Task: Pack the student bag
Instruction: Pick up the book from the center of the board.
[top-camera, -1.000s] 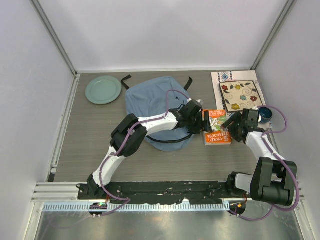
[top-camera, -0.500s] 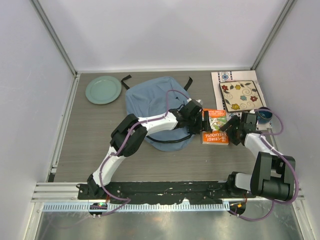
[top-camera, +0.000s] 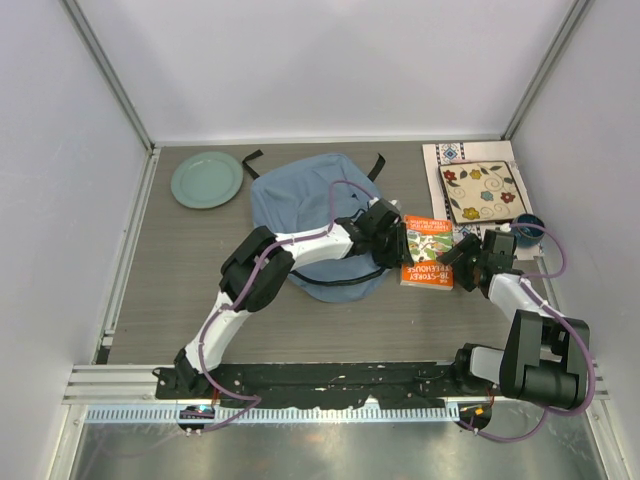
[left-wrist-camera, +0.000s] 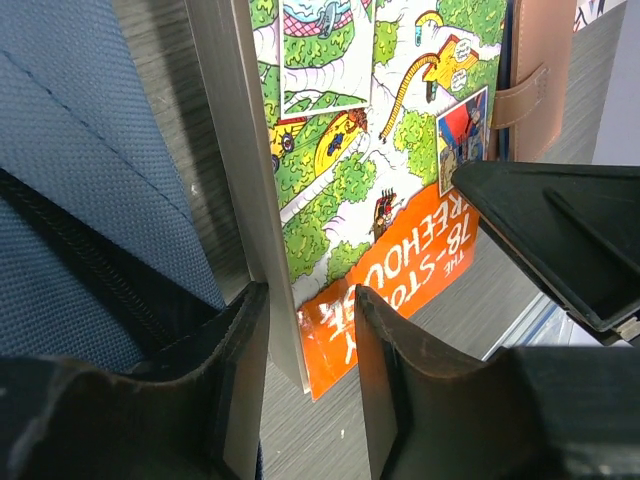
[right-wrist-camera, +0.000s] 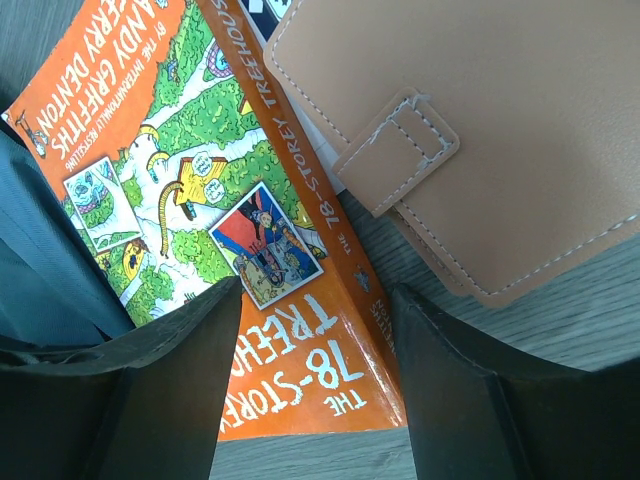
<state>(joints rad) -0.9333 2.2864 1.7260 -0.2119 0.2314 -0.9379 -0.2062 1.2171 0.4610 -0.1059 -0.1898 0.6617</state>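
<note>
Found the student bag (top-camera: 300, 200) slumped mid-table, directly left of both sets of jaws and just beside the left gripper (left-wrist-camera: 310, 295). Saw its jaws half-closed around the page edge of the book (left-wrist-camera: 350, 150), but couldn't tell whether actually clamped. Noticed the book's long axis running away from the bases, alongside the bag's zip side. Caught the right gripper (right-wrist-camera: 317, 290) spread wide over the spine corner, near a tan wallet (right-wrist-camera: 500, 130). Reckoned the left arm nearer for the tuck-in.

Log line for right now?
left tool astride book edge, grip unclear | right tool open astride book spine | student bag beside book
</note>
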